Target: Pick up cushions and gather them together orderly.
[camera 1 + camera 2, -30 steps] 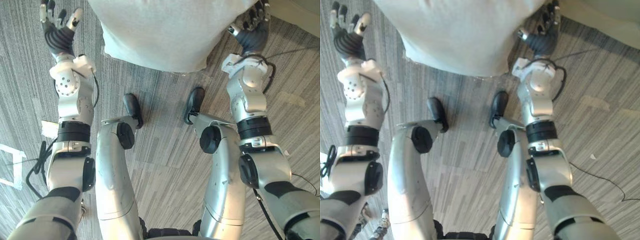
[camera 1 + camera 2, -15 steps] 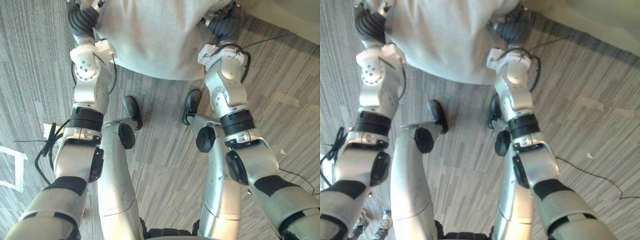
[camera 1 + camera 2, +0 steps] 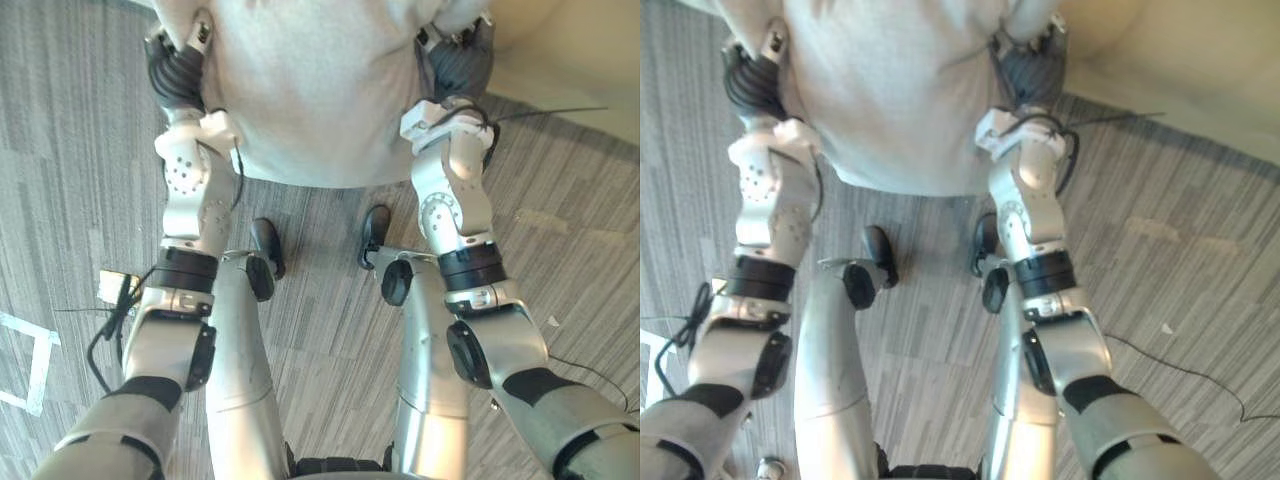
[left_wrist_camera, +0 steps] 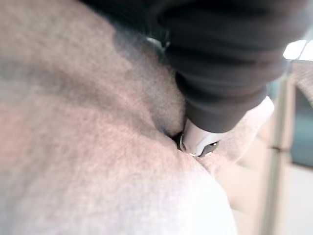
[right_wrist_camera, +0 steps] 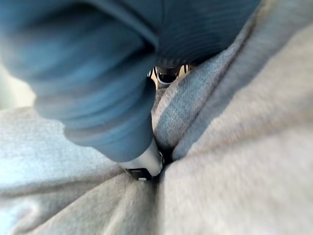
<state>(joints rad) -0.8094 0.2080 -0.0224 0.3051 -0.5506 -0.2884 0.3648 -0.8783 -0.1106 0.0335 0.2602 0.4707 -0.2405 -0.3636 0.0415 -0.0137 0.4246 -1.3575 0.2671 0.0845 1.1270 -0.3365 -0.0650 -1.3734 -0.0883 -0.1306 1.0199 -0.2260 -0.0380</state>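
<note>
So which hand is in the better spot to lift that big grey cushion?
Neither wins: the left hand and the right hand press into opposite sides of the cushion, about level, so lifting probably takes both.

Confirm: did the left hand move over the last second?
Yes. The left hand swung inward, to the robot's right: it was clear of the cushion, and now it presses against its left edge.

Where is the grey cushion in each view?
Left eye view: cushion top centre, between left hand and right hand.
Right eye view: cushion top, left of centre.
Left wrist view: cushion pressed against left hand.
Right wrist view: cushion pressed against right hand.
Landmark: the hands at its sides.
</note>
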